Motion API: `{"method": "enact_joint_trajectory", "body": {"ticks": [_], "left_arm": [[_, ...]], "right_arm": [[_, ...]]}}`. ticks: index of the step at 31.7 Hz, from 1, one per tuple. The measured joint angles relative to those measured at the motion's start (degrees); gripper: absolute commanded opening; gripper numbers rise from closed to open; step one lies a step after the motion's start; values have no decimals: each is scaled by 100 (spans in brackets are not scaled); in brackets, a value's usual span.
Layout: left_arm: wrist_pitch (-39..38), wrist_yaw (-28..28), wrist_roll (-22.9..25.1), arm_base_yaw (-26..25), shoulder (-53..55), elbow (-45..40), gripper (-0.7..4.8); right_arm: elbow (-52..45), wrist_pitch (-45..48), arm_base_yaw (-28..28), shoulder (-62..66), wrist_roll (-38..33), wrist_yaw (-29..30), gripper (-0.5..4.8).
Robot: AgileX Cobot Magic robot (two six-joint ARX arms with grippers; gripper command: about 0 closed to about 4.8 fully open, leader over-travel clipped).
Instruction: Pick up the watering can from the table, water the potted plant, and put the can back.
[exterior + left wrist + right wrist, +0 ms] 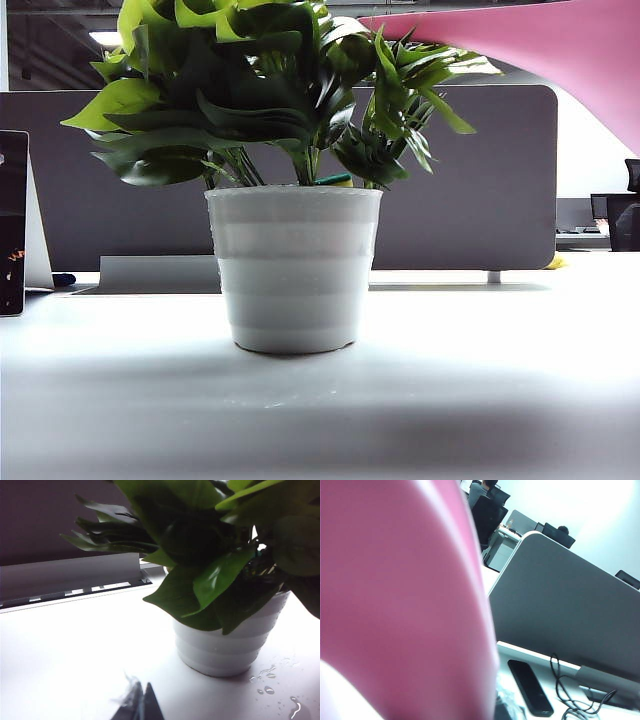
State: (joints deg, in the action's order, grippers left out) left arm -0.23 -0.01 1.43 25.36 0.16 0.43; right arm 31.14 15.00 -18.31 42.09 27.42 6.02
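The potted plant (pixel 293 265) stands mid-table (pixel 500 380), its green leaves spreading above a white ribbed pot. The pink watering can (pixel 560 45) hangs in the air at the upper right, and its narrow end reaches the leaves. In the right wrist view the watering can (pixel 405 605) fills most of the frame. It hides my right gripper except for one dark finger (pixel 503 711) at its edge, and the grip holds the can aloft. My left gripper (pixel 141 700) is shut and empty, low over the table in front of the pot (pixel 220 650).
Water drops (pixel 267 680) lie on the table by the pot. A grey partition (pixel 480 200) runs behind the plant, and a dark screen (pixel 12 220) stands at the far left. A black phone (pixel 530 687) and cables (pixel 570 695) lie near the partition.
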Motion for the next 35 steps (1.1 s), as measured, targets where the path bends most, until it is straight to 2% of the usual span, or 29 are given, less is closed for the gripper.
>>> {"method": "enact_joint_trajectory", "body": {"ticks": [28, 35], "left_arm": [[-2, 0, 0, 0, 0, 2, -5], [-2, 0, 0, 0, 0, 0, -5]], "right_arm": [[411, -17, -2, -2, 710, -131, -6], [431, 267, -2, -4, 741, -129, -6]]}}
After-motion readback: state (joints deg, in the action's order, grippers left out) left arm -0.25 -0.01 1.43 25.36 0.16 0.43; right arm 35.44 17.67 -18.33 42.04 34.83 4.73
